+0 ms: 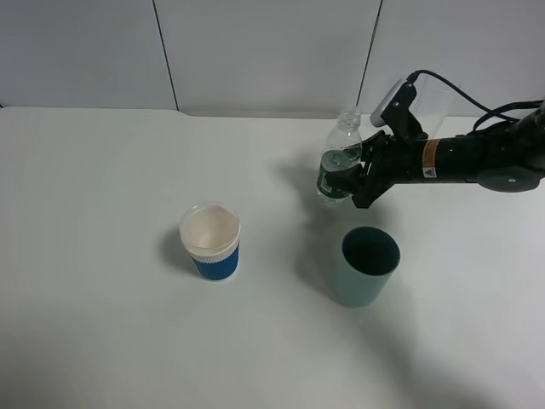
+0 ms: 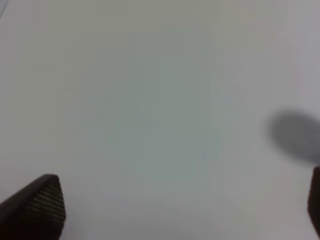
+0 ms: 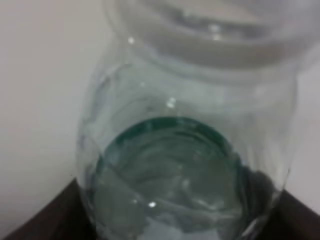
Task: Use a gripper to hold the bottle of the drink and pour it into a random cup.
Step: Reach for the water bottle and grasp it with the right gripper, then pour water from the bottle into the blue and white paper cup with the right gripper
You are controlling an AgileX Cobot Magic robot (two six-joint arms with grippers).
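- Your left gripper [image 2: 182, 207] shows only in its own wrist view. Its two dark jaw tips stand wide apart with nothing between them, over bare white worktop [image 2: 150, 100].
- The cup [image 1: 210, 241], with a white rim and inside and a blue ribbed sleeve, stands upright left of the worktop's middle. It is about halfway between the far and near edges and well apart from everything else.
- The bottle of the drink [image 1: 341, 162] is right of the middle and closer to the far edge than either cup. It is roughly upright with its neck on top and its dark green label low on the body. You cannot tell from these views whether its base rests on the worktop or hangs just above it.
- Your right gripper [image 1: 351, 181] is closing on the bottle at label height, coming in from the right edge. In the right wrist view the clear bottle [image 3: 185, 165] fills the frame, with a black jaw on either side.
- The teal-green cup [image 1: 369, 266] stands upright near the bottle on its near-edge side and does not touch it.
- The right arm [image 1: 477, 158], black with an orange ring and cables, stretches away toward the right edge.
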